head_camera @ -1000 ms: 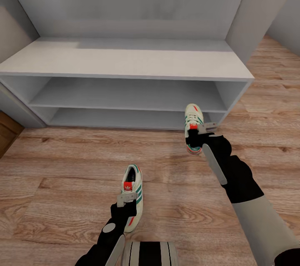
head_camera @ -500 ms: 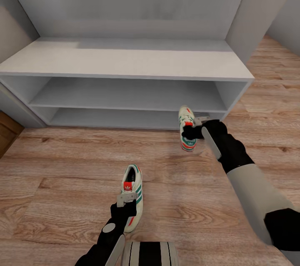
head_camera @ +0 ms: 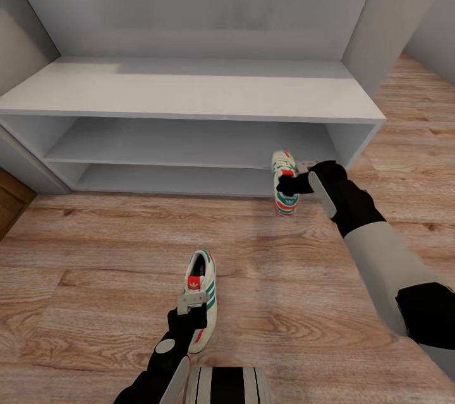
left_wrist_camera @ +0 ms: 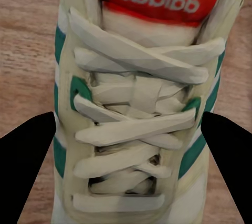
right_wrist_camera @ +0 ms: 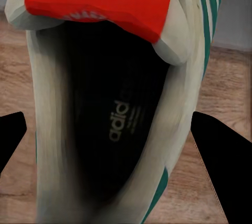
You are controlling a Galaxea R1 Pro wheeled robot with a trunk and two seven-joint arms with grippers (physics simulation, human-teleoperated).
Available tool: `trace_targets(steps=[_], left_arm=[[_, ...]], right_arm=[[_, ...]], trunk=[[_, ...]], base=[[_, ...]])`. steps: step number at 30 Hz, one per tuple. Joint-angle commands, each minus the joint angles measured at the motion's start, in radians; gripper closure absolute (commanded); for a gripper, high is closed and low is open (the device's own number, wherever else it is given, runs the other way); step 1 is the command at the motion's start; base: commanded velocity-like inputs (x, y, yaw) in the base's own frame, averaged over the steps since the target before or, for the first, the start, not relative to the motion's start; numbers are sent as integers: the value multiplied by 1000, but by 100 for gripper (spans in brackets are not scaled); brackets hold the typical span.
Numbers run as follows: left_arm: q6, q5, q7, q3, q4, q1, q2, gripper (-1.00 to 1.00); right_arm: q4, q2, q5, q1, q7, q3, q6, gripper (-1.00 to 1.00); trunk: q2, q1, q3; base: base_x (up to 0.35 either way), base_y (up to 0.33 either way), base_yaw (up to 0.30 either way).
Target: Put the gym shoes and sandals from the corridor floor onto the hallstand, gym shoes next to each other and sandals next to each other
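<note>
One white gym shoe (head_camera: 285, 203) with green stripes hangs off the corridor floor (head_camera: 95, 246), toe toward the hallstand, just in front of the right end of its lower shelves. My right gripper (head_camera: 292, 184) is shut on it at the opening; the right wrist view looks into this shoe (right_wrist_camera: 121, 113) between the fingers (right_wrist_camera: 226, 145). The other gym shoe (head_camera: 203, 271) lies on the floor close to me. My left gripper (head_camera: 191, 300) is shut on its laced middle (left_wrist_camera: 131, 103), fingers (left_wrist_camera: 26, 150) pressing both sides. The hallstand (head_camera: 189, 91) stands ahead. The sandals are out of view.
The hallstand's tall back panel and a grey side wall (head_camera: 379, 18) rise behind and to the right. A brown wooden piece (head_camera: 9, 198) shows at the left edge. My striped base (head_camera: 227, 385) is at the bottom of the head view.
My right gripper has carried its gym shoe up and slightly left, closer to the rack's lower shelves. The left gripper and its shoe have stayed put.
</note>
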Motion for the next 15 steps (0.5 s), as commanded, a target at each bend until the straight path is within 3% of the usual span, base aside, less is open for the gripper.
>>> trace_targets(steps=[1, 9, 15], left_arm=[[0, 0, 0, 0, 0, 0, 0, 100], [0, 0, -1, 0, 0, 0, 0, 100], [0, 0, -1, 0, 0, 0, 0, 100]], right_arm=[[3, 0, -1, -7, 0, 0, 0, 100], [24, -2, 5, -49, 2, 1, -1, 100], [146, 0, 8, -120, 2, 2, -29, 100]], trunk=[[0, 0, 0], [0, 0, 0], [0, 0, 0]], base=[[0, 0, 0], [0, 0, 0], [0, 0, 0]])
